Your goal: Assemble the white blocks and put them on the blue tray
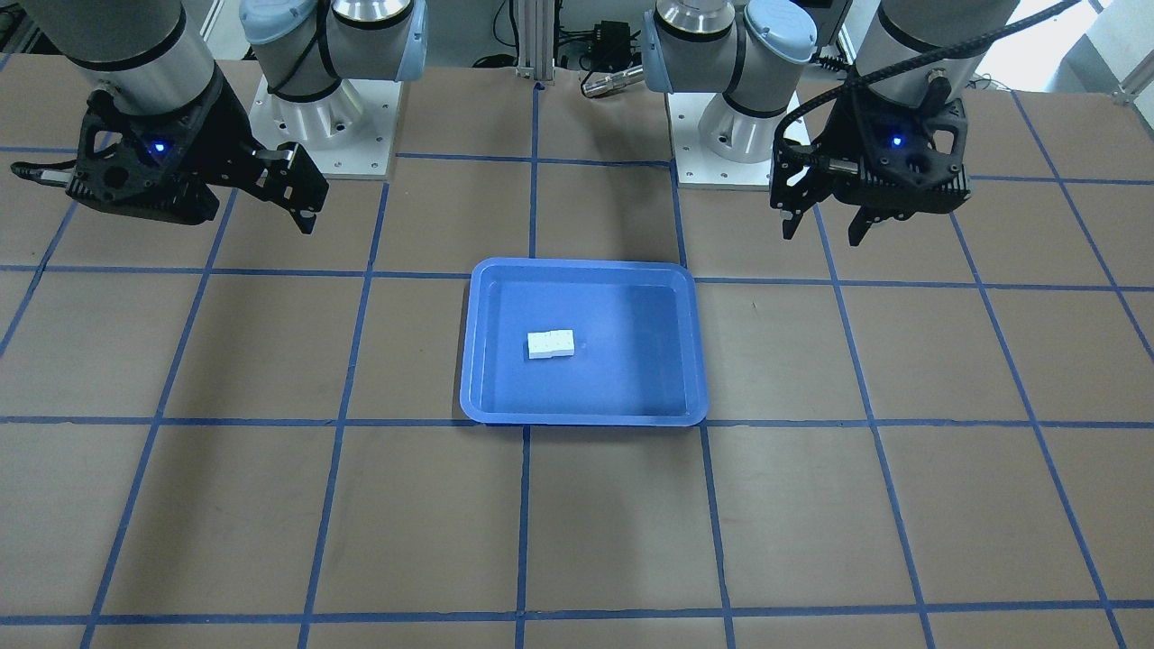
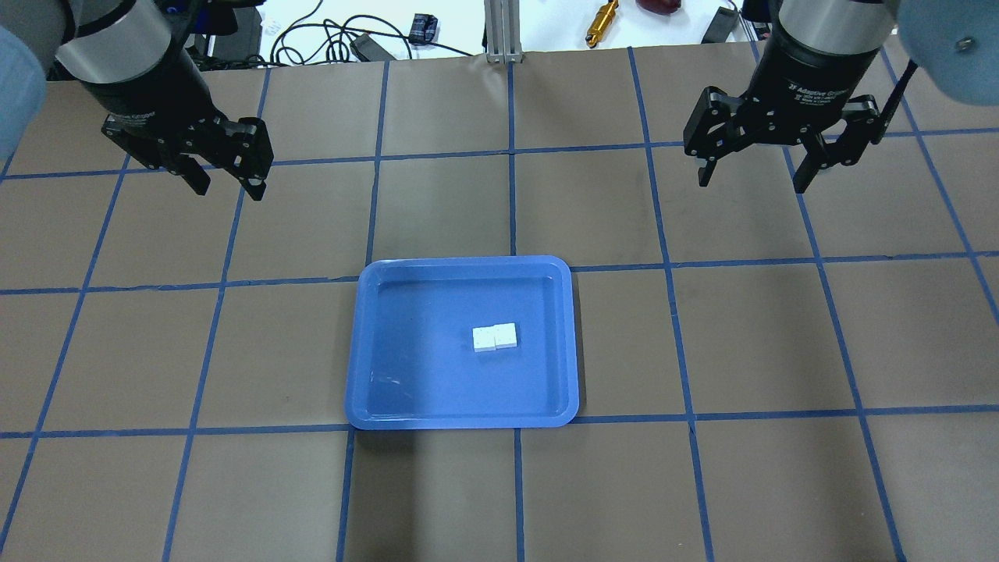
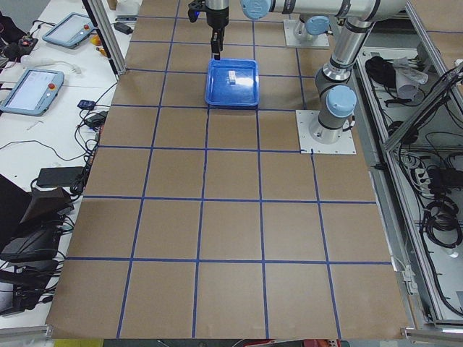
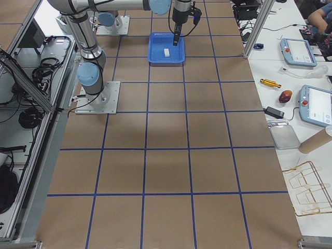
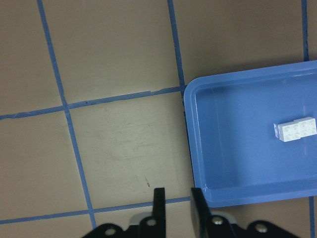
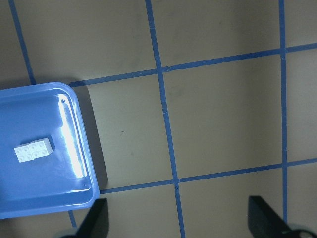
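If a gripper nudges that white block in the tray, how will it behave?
The white block looks like small, rigid plastic, so it is probably light and stiff. It lies flat and low, so it should slide rather than tip or roll. The tray looks glossy, so the block may skid easily.

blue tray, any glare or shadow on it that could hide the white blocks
Right wrist view: a bright glare streak runs down the blue tray beside its rim, clear of the white blocks. Overhead view: only a soft pale sheen around them, edges crisp. Front-facing view: the tray's robot-side strip is darker, not reaching the blocks. Left wrist view: even light, no glare.
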Controlling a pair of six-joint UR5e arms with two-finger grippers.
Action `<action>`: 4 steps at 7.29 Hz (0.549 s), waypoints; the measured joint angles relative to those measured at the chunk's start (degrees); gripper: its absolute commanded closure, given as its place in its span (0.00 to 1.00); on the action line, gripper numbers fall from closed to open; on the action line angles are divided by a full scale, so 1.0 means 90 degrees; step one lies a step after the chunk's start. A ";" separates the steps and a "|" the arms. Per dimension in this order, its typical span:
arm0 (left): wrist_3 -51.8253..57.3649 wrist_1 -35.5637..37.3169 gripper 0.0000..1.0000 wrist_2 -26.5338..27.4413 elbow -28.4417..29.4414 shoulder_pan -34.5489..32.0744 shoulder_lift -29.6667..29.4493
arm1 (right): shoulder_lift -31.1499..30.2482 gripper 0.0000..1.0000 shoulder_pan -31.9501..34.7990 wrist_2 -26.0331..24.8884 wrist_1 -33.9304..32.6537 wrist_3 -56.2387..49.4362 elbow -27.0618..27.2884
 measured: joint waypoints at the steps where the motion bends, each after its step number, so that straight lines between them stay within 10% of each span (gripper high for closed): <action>1: -0.0012 0.0008 0.00 -0.0038 0.0008 0.0004 0.0032 | -0.0013 0.00 0.0000 -0.0003 -0.0004 0.0000 -0.0004; 4: 0.0008 0.0316 0.00 -0.0441 -0.0008 0.0160 0.0025 | -0.0065 0.00 0.0000 -0.0023 -0.0006 -0.0006 0.0003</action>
